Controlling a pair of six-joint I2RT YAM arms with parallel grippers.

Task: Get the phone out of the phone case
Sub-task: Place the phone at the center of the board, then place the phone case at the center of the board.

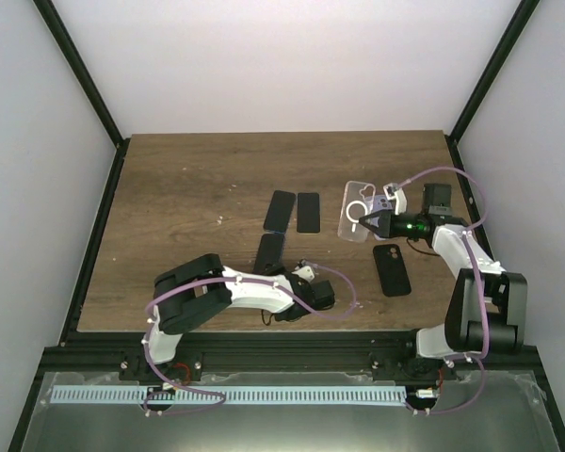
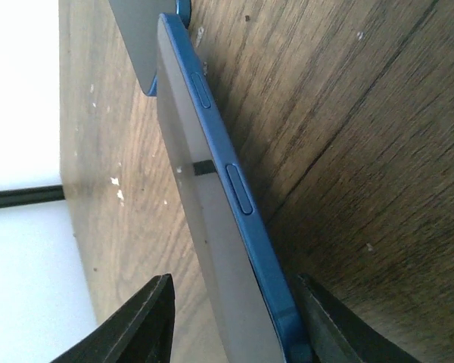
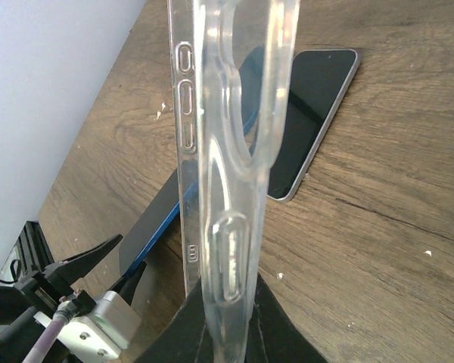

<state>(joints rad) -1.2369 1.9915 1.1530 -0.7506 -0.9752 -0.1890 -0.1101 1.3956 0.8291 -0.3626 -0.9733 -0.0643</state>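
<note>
Right jaws pinch clear case (image 3: 225, 151) — aloft, left jaws straddle blue phone (image 2: 212, 234)

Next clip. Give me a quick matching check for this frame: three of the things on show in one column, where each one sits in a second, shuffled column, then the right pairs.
Things
1. clear case
2. blue-edged phone
3. grey-edged phone

Places
A. lying flat on the table, with no hand on it
B. gripped at one end by the right hand
C. between the spread fingers of the left hand

Pairs: 1-B, 2-C, 3-A
</note>
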